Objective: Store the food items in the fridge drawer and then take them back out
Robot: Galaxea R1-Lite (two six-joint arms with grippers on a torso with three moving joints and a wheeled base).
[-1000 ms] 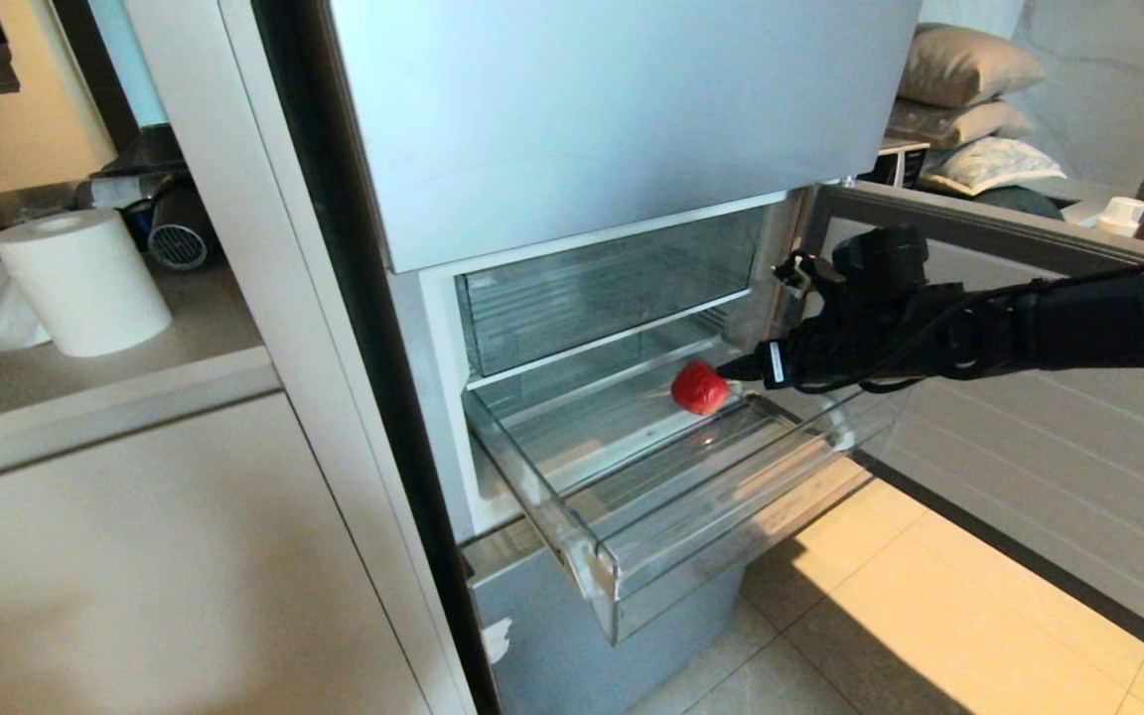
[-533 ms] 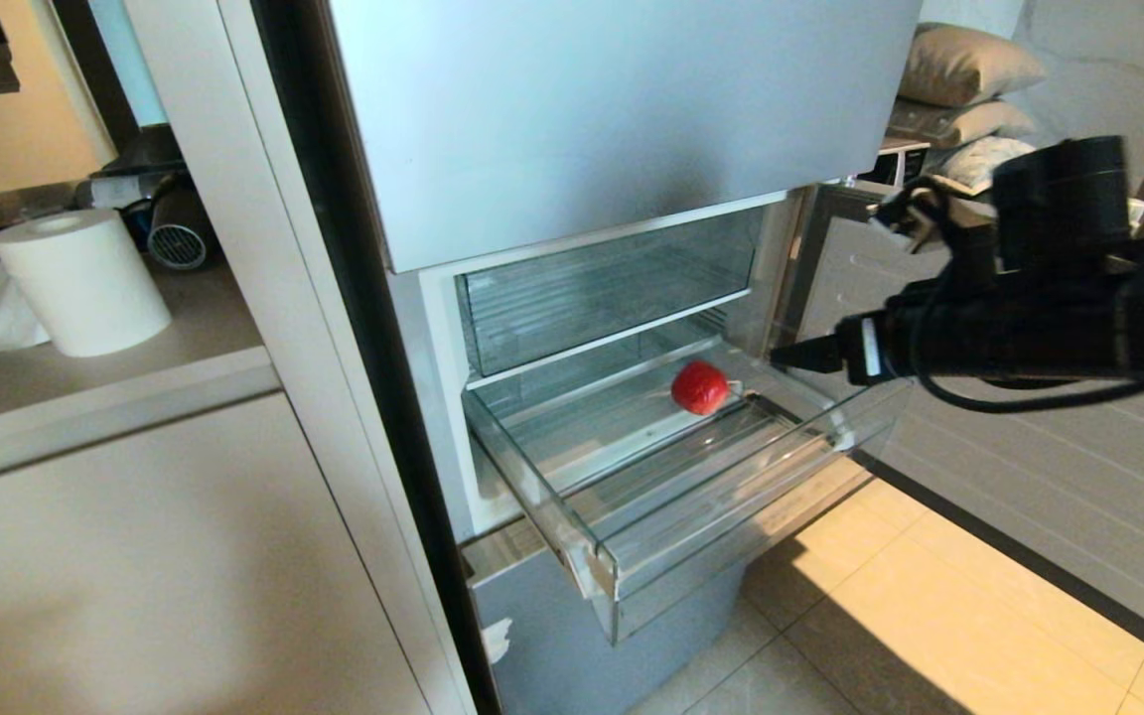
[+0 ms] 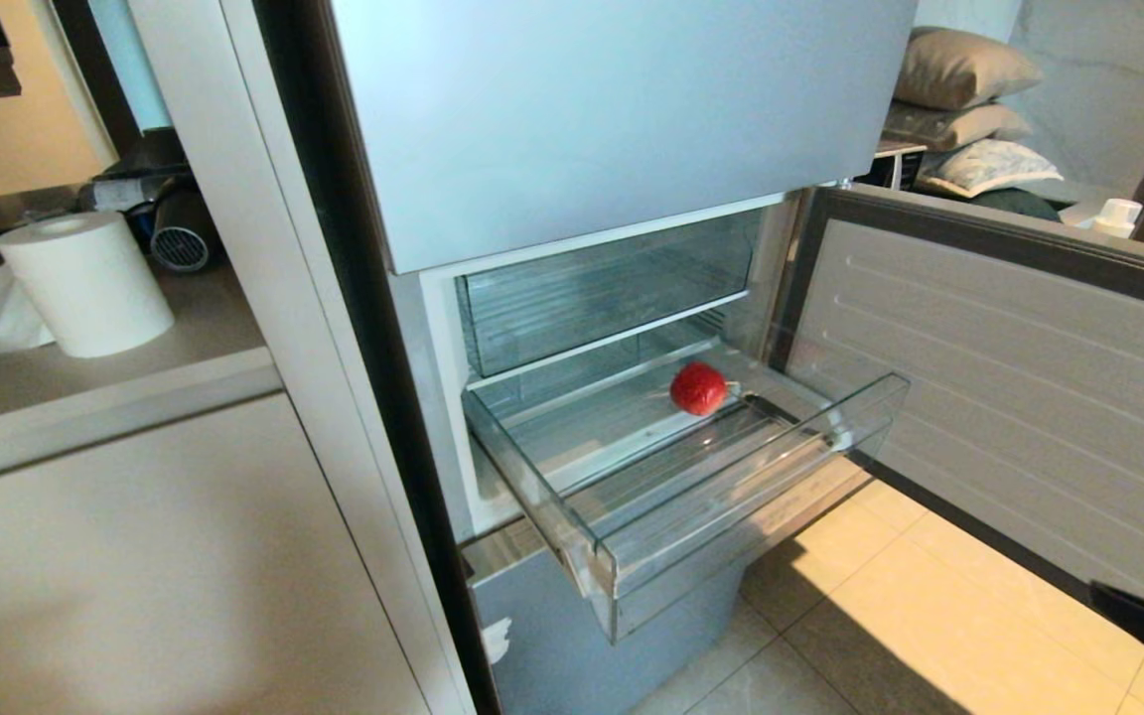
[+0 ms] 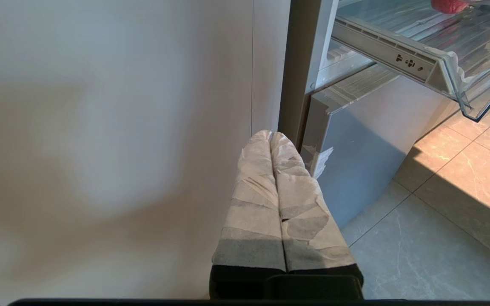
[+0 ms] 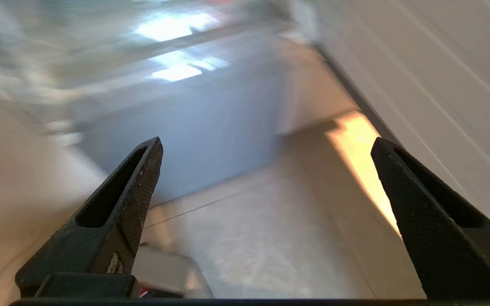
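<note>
1. Left gripper: parked low, taped fingers pressed together, holding nothing. It sits near the white cabinet face, with the fridge lower panel just past it at 1 o'clock.
2. Right gripper: jaws spread wide, nothing between them. It points down at the floor tiles; the wrist view is motion-blurred. In the head view only a dark piece of the arm shows, at the 4 o'clock corner.
3. Fridge drawer: pulled out, clear front lip nearest the camera, ribbed floor visible.
4. Food item: one red round piece on the drawer floor toward the back, right of centre. Only this one is visible.
5. Fridge door: swung open at 3 o'clock.
6. Paper towel roll: upright on the counter at 9 o'clock.
7. Pillows: stacked at 1 o'clock, farthest back.
</note>
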